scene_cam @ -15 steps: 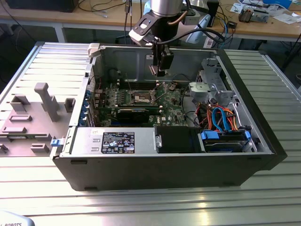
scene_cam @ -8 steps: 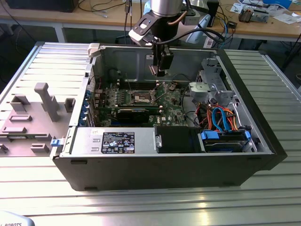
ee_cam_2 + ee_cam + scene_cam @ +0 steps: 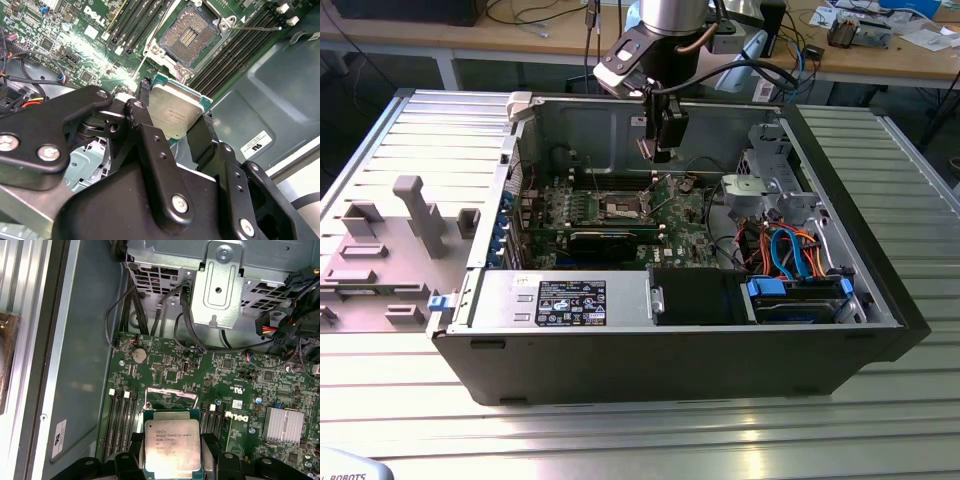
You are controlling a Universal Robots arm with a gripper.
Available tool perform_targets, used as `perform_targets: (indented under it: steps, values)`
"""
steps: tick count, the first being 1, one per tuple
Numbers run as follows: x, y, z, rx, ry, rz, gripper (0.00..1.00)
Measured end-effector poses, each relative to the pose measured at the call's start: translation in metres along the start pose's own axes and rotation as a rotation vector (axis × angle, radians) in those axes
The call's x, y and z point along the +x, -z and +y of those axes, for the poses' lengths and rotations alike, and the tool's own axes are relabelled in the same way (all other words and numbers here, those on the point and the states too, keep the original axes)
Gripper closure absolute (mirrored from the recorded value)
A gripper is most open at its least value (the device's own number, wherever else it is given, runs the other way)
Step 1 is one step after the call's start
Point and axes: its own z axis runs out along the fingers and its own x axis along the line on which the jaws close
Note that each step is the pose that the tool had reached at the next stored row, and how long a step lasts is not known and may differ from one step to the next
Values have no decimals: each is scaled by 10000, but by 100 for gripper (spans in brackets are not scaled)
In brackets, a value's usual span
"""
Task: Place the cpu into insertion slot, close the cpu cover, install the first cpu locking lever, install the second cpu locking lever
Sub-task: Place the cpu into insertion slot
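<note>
- cpu (image 3: 172, 445) is pinched by its edges in the claw (image 3: 658, 152), fingers closed to chip width, and held in the air above the board.
- insertion slot (image 3: 189, 36) is bare with pins showing, below and just ahead of the claw, so the placing step is in hand.
- Judgement: seating calls for the chip squared to the socket and a flat descent.
- lever rod (image 3: 260, 28) sticks out beside the slot and memory slots (image 3: 235, 50) flank it. Cables (image 3: 120, 315) lie farther off and likely don't block.

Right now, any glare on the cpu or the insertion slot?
Second wrist view: the cpu lid has a soft sheen, the insertion slot reads clean, a hot spot sits on the green board beside it. First wrist view: cpu evenly lit, no washout.
</note>
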Motion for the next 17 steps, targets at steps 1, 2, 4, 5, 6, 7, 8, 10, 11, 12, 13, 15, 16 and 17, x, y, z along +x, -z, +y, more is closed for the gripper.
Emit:
perform_targets:
  steps: [1,2,4,5,6,7,8,10,11,12,13,15,16,17]
  values:
    - [0,0,0,-1,-7,0,46]
    - [0,0,0,-1,-20,0,46]
    - [0,-1,0,-2,-57,0,46]
    - [0,-1,0,-2,-66,0,46]
    - [0,-1,0,-1,-73,0,46]
    - [0,-1,0,-2,-85,-1,46]
    - [0,-1,0,-2,-93,-1,46]
    - [0,-1,0,-3,-109,-1,46]
    - [0,-1,0,-3,-117,-2,46]
    - [0,-2,0,-3,-127,-1,46]
    - [0,-1,0,-3,-135,-2,46]
    - [0,-2,0,-4,-158,-2,46]
    - [0,-2,0,-4,-170,-2,46]
    - [0,-2,0,-4,-185,-2,46]
